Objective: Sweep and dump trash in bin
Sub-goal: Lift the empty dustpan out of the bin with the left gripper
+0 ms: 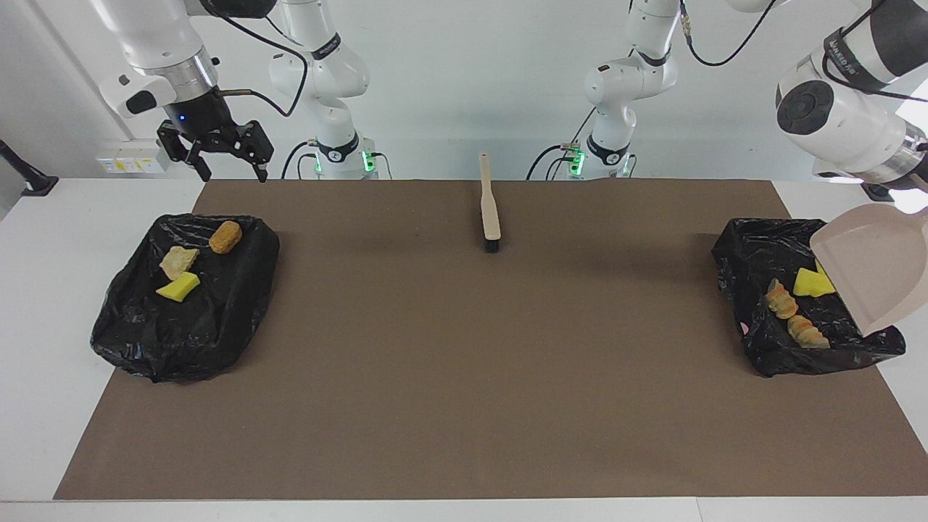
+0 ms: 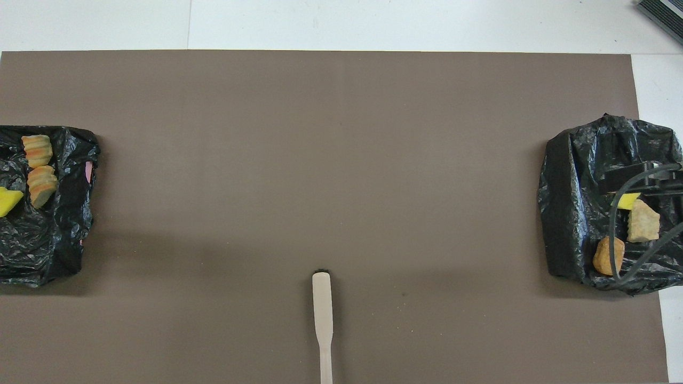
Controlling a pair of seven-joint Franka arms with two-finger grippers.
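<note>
Two black bag-lined bins hold the trash. The bin (image 1: 145, 341) at the right arm's end holds an orange-brown lump (image 1: 225, 237), a beige lump (image 1: 178, 261) and a yellow foam chunk (image 1: 179, 288). The bin (image 1: 797, 362) at the left arm's end holds a yellow chunk (image 1: 813, 283) and two tan ridged lumps (image 1: 781, 299) (image 1: 807, 332). My left gripper (image 1: 919, 190), mostly cut off by the frame edge, holds the beige dustpan (image 1: 877, 268) tilted over that bin. My right gripper (image 1: 230, 168) is open and empty, raised over the other bin.
The beige-handled brush (image 1: 491, 206) lies on the brown mat (image 1: 464, 377) midway between the bins, near the robots, bristles pointing away from them. It also shows in the overhead view (image 2: 322, 320). My two white arms stand at the table's back edge.
</note>
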